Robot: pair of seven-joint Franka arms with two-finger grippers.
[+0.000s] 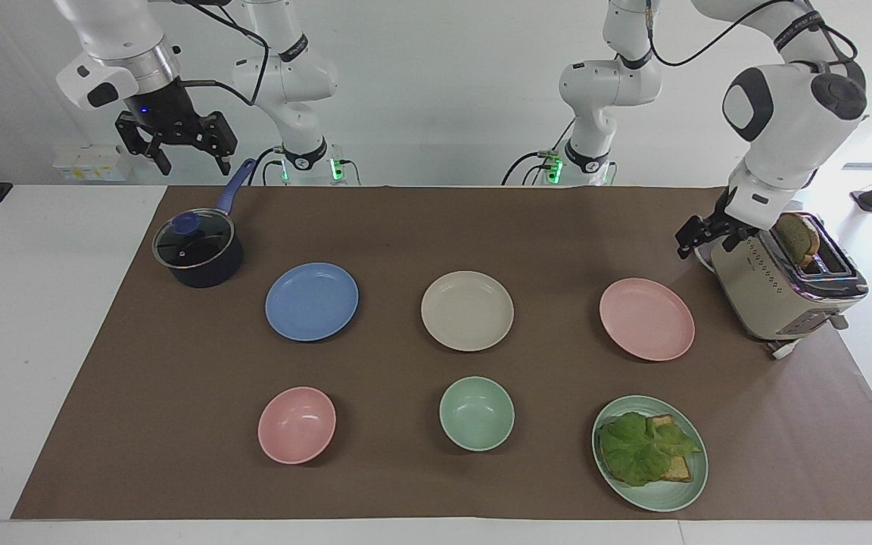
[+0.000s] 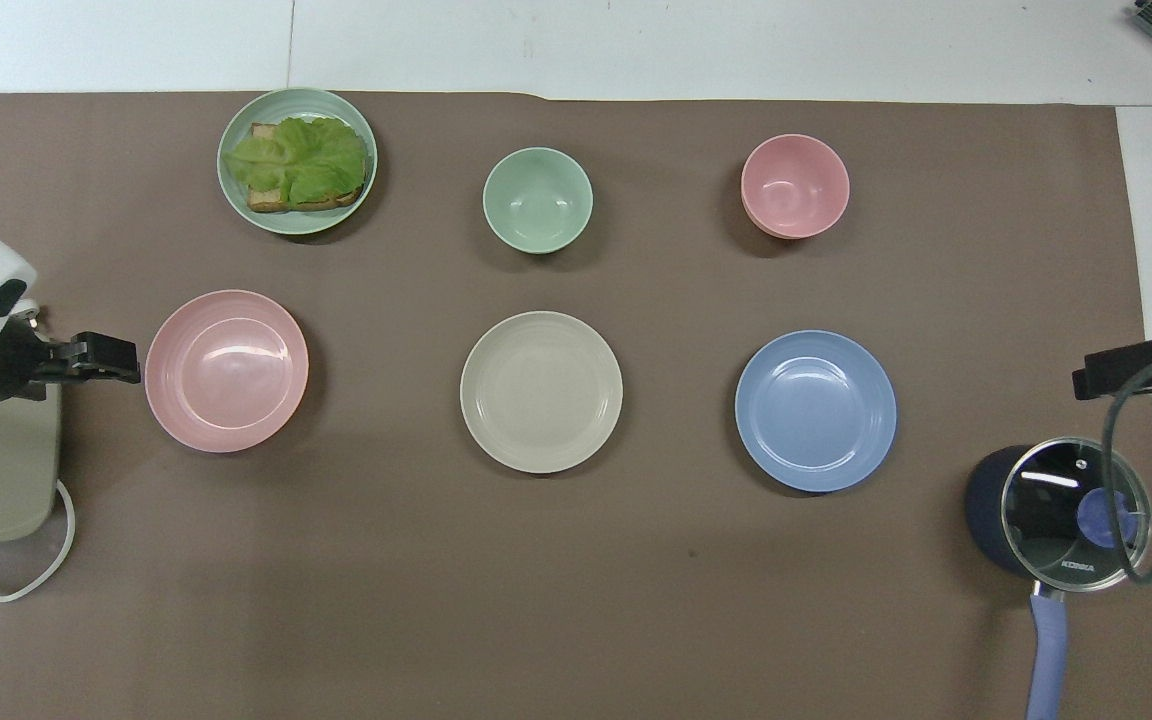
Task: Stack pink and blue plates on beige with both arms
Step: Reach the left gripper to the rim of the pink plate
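Since the left gripper (image 1: 697,236), jaws apart and empty, hangs beside the toaster (image 1: 780,291), it should drop onto the pink plate (image 1: 646,319) rim just ahead of it, squarely.

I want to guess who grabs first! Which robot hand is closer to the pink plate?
Left. The left gripper hangs low beside the pink plate, by the toaster. The right gripper waits over the pot.
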